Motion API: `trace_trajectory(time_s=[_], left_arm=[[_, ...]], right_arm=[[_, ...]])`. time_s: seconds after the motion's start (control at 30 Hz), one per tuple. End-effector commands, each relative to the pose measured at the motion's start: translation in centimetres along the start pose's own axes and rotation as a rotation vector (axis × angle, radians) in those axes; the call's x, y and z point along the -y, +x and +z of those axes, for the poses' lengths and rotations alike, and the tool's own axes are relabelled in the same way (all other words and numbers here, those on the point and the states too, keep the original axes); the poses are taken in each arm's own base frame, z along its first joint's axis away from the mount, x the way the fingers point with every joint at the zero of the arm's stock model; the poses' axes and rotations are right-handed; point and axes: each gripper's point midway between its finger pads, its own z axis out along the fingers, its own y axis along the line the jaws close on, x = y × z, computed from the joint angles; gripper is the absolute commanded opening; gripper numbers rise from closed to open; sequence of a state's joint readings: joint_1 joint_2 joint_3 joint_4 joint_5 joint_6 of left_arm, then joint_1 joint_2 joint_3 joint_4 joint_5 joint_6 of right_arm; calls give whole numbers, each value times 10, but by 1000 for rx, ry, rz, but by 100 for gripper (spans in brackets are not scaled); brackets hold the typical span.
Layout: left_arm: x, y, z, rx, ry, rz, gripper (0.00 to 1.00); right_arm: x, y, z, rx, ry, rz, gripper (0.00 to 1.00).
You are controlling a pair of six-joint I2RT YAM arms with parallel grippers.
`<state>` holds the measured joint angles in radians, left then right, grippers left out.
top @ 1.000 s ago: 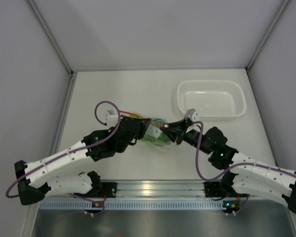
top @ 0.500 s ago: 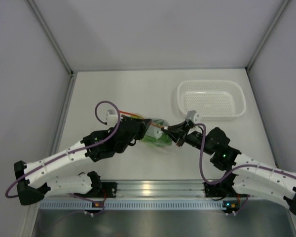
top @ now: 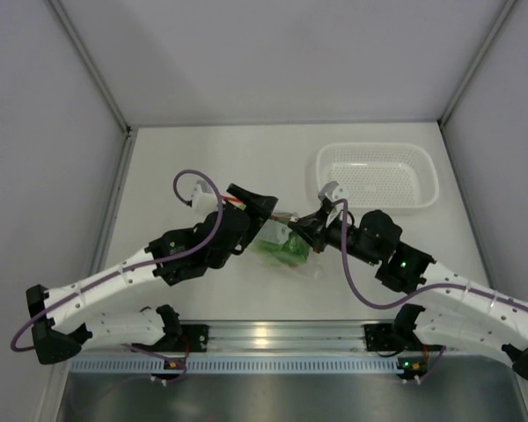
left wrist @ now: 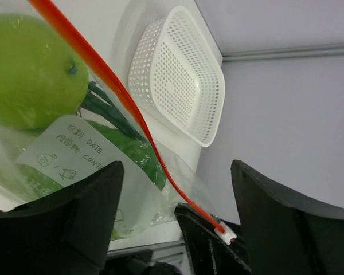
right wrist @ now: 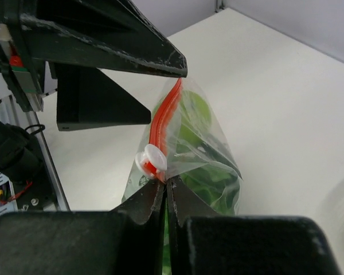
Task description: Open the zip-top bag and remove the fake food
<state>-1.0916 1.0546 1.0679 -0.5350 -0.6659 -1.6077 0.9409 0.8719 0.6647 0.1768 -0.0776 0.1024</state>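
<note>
The bag (top: 286, 248) lies where it did a second ago, mid-table between the two arms, but the hold on it has changed. Then the left gripper (top: 257, 215) was clamped on the bag's left end. Now its jaws stand wide apart and pinch nothing, though in the right-wrist view the tip of its upper finger (right wrist: 103, 40) sits just at the far end of the orange strip (right wrist: 167, 112). The right gripper (top: 306, 229), partly open a second ago, is now closed tight on the bag's right corner, directly under the white slider (right wrist: 149, 160) at that end of the strip. Its wrist has shifted slightly away from the bases and to the left.

Inside the bag a lime-green fruit (left wrist: 28, 74) lies close under the strip. Dark green lettuce (left wrist: 129, 146) lies beside it, partly behind a white printed label (left wrist: 63, 150). In the left-wrist view the strip runs as one unbroken line down to the slider. Whether the bag's underside rests on the table (top: 202, 158) cannot be told.

The white perforated basket (top: 378, 180) stands at the far right of the table, well apart from the bag.
</note>
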Motion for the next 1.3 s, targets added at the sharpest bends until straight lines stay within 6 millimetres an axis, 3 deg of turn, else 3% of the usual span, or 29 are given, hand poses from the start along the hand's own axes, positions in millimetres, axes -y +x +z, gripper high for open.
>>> trace_trajectory(time_s=[0.0,0.03,0.1,0.17,0.2,0.43,0.57,0.7,0.8,1.0,1.17,1.27], left_arm=[[39,-24,-19,49,133,141,85],[51,-26,-23,54,176,166,93],[61,-31,-30,64,231,313,98],[83,-32,-42,58,336,400,98],[84,-33,-43,69,361,533,98],[105,-30,-56,38,607,931,98],[107,-15,-61,15,777,1089,98],[94,29,-84,-130,1089,1334,98],[92,42,-99,-142,1245,1421,98],[90,64,-105,-211,1400,1478,91],[91,74,-88,-240,1389,1500,70],[90,77,-82,-243,1385,1517,65]], right_arm=[[-1,-13,-3,-48,27,16,0],[-1,-20,-3,-45,31,19,0],[-2,-21,-5,-69,33,23,0],[-3,-25,-8,-83,30,24,0],[-4,-27,-9,-83,23,25,0],[-5,-31,-24,-84,21,9,0],[-8,-33,-34,-73,12,9,0],[-9,-32,-43,-67,7,7,0],[-8,-36,-49,-59,12,0,0],[-9,-31,-53,-76,9,-1,0],[-11,-32,-55,-77,0,5,0],[-13,-34,-56,-74,-11,4,0]])
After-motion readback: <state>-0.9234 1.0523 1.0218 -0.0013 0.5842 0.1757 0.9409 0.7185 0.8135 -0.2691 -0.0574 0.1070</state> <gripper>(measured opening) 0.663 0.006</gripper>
